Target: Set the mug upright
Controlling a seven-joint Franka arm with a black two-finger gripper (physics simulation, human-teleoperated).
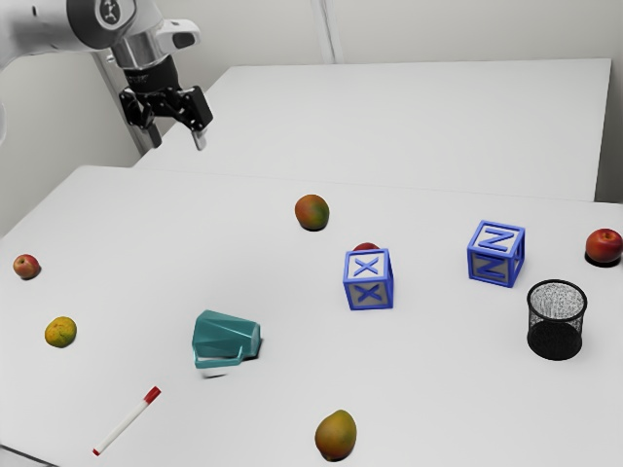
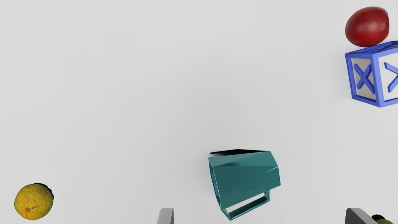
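White desk (image 1: 243, 418), 1 mug (image 2: 245, 177) on its side btwn yellow-green fruit (image 1: 60, 332) & X block (image 1: 369, 280), mouth toward the fruit. Tool (image 1: 178, 144) wide open, empty, well above desk. 0 of 1 mugs upright; grip, turn & set-down left, I'd judge.

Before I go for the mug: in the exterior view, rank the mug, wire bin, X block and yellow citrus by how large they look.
Largest to smallest, as they look:
- wire bin
- mug and X block: too alike to rank
- yellow citrus, clearly smallest
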